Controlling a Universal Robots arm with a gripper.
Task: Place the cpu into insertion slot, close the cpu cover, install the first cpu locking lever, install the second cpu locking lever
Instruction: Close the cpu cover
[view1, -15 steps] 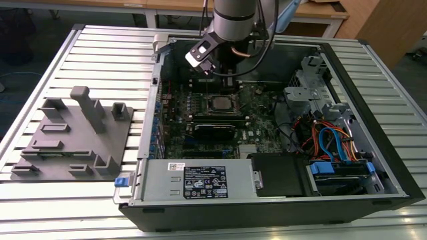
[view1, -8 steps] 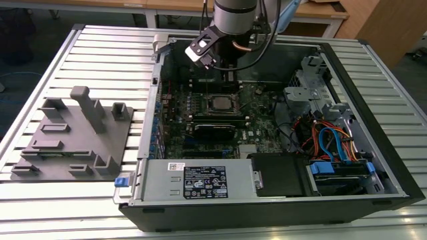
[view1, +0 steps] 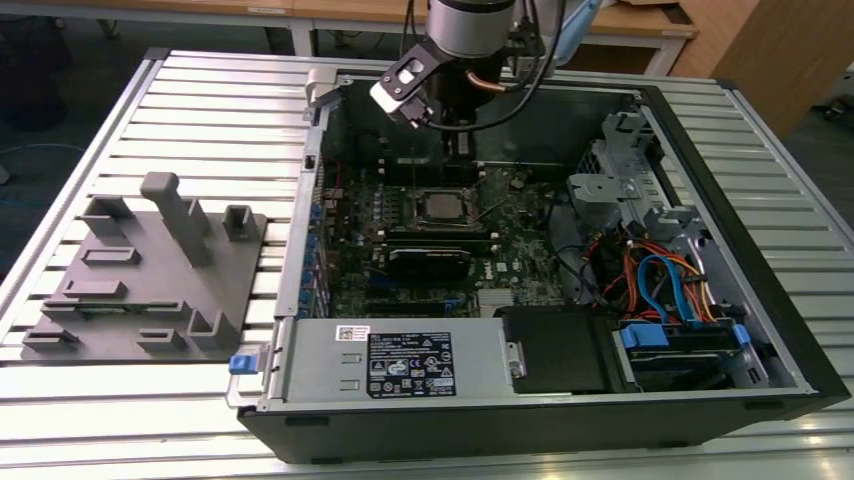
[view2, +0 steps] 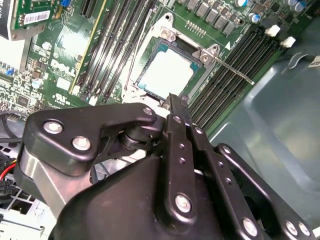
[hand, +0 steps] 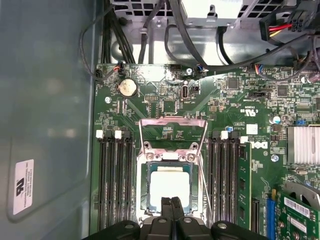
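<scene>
1. The cpu (hand: 170, 187) lies flat in the insertion slot (hand: 144, 182). Its pale metal top is uncovered, and the slot's dark rim shows along its sides.
2. The cpu cover (hand: 172, 121) stands tilted up from one edge of the slot, with its window frame clear of the chip.
3. The gripper (hand: 171, 204) hangs above the cpu. Its two fingers are pressed together with nothing between them. The tips overlap the cpu's edge in both wrist views, but they do not touch it.
4. A thin metal lever (view2: 235, 67) angles away from a corner of the slot, out over the memory slots (view2: 227, 75).
5. Long black memory slots flank the slot on two sides. The grey case wall (hand: 45, 100) lies beyond one bank, and cables (hand: 200, 55) run beyond the cover.
</scene>
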